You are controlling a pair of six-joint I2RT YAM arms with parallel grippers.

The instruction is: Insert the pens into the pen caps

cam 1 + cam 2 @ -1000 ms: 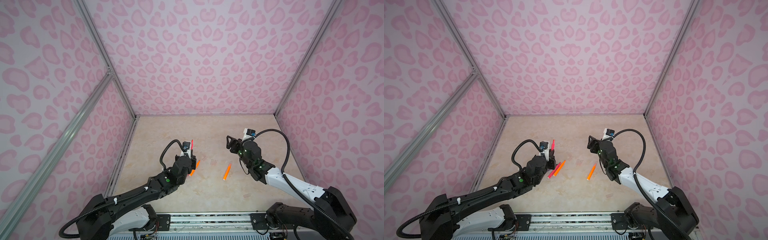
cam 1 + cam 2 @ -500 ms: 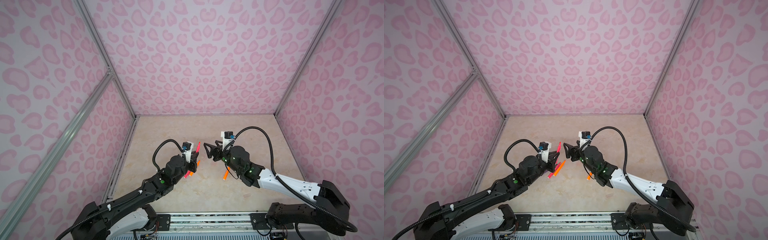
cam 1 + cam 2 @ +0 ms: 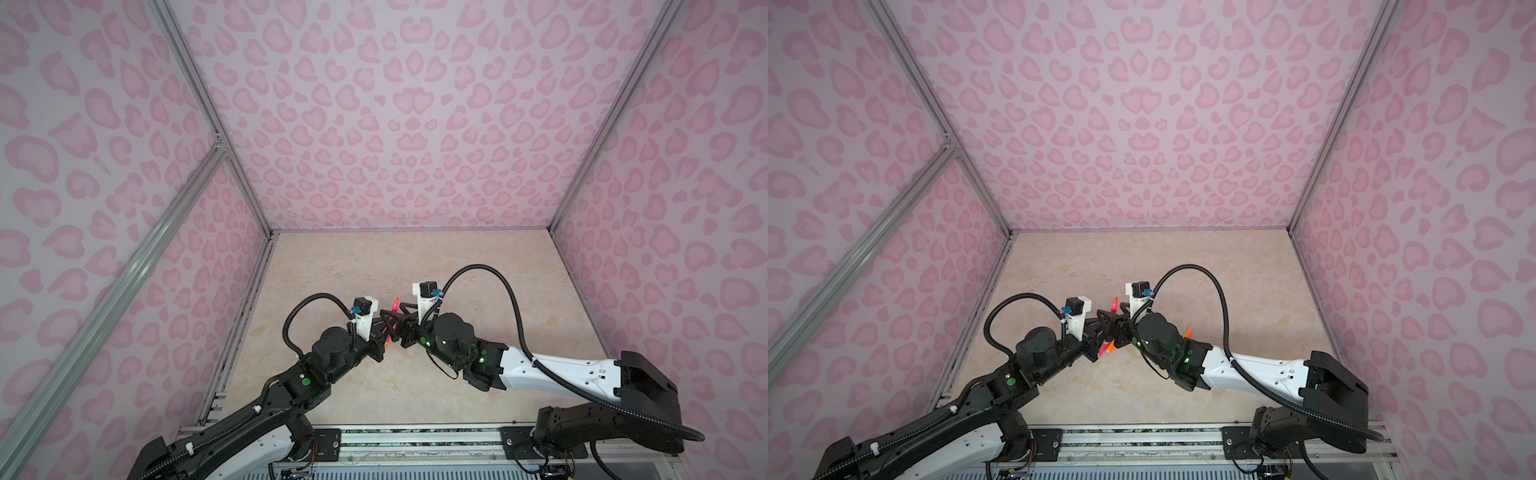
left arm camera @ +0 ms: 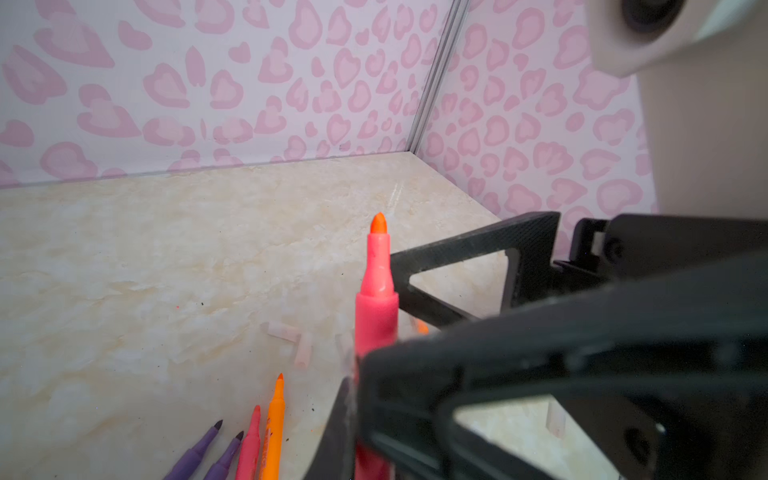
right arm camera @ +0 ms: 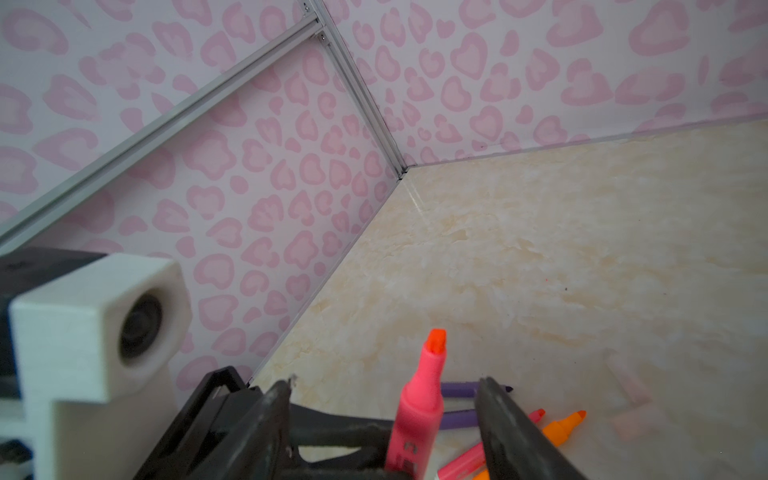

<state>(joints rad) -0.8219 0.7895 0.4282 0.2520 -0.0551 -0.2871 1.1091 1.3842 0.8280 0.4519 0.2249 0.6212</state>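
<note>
At the middle of the bench [image 3: 374, 257] the left gripper [image 3: 390, 323] clamps a pink-red pen [image 4: 376, 299] upright; the right gripper [image 5: 385, 384] stands with jaws apart around it. Loose pens [image 4: 272, 428] and clear pen caps [image 4: 303, 353] lie nearby. The barrel print is unreadable.

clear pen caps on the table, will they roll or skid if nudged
Probably roll: the pen caps are short round tubes lying flat on the smooth table. Likely light, so a nudge may scatter them.

Bright even light, blurry wrist foregrounds
</note>
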